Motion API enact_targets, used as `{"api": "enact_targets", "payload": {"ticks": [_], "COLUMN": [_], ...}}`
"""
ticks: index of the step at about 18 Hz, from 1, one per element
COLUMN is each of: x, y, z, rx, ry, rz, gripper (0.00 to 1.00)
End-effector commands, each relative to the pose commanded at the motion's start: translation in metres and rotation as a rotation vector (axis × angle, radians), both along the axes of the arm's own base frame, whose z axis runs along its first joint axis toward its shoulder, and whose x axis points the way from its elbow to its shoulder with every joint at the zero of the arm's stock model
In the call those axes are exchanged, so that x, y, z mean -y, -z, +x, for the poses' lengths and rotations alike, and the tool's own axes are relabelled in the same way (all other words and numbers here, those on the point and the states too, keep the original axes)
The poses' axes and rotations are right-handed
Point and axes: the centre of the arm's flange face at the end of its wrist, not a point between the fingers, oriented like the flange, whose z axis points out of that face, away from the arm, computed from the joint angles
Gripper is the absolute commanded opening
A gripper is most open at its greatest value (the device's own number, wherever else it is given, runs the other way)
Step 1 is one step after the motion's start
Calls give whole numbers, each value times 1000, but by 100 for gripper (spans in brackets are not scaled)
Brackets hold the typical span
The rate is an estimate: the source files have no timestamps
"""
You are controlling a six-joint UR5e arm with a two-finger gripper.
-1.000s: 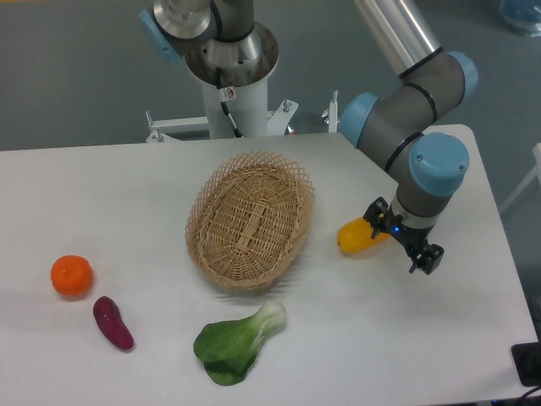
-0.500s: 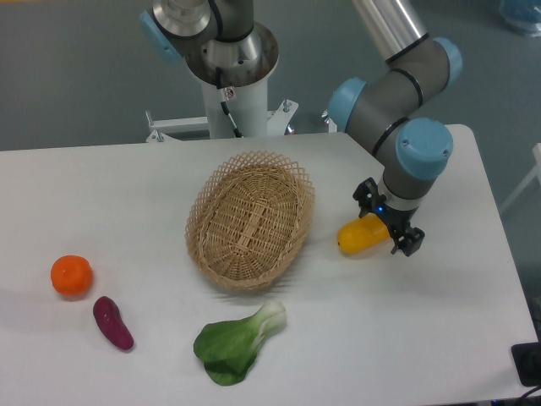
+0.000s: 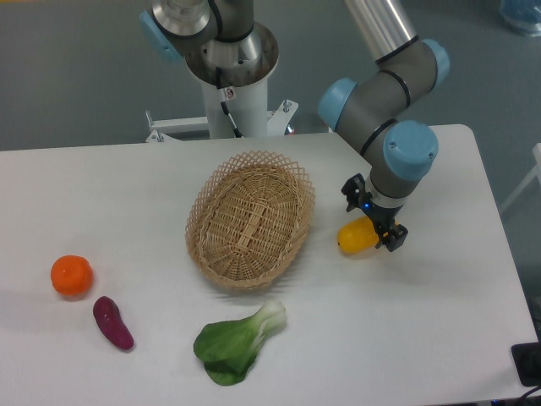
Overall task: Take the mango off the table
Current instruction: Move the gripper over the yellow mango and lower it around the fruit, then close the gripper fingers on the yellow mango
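**Desk:** What are you looking at on the white table [image 3: 127, 182]?

**Caption writer:** Your arm bends down from the upper right, its black gripper [image 3: 373, 218] poised directly over the right end of the mango [image 3: 355, 237]. The yellow fruit lies flat on the tabletop, just beside the right rim of the wicker basket [image 3: 249, 220].

**Desk:** Has your gripper got hold of it?

**Caption writer:** No. The fingers straddle or overlap the mango's right end, but the jaws are wide open, not clamped on the fruit.

**Desk:** And the rest of your scene?

**Caption writer:** The round orange fruit [image 3: 71, 276] sits near the left edge, with a purple sweet potato [image 3: 112, 322] just below it. A green bok choy [image 3: 237, 342] lies in front of the basket, and the robot's base column [image 3: 226, 80] rises behind the table.
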Motion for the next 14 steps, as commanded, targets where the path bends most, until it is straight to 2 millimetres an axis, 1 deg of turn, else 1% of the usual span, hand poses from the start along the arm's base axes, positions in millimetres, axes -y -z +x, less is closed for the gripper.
{"api": "enact_targets", "payload": {"ticks": [3, 6, 9, 14], "x": [-1, 0, 1, 1], "y": [2, 7, 17, 23], "z": [2, 4, 7, 9], "rx": [3, 6, -39, -54], "ry": [2, 2, -3, -3], "rz": [-1, -3, 18, 26], "gripper": [100, 100, 100, 100]}}
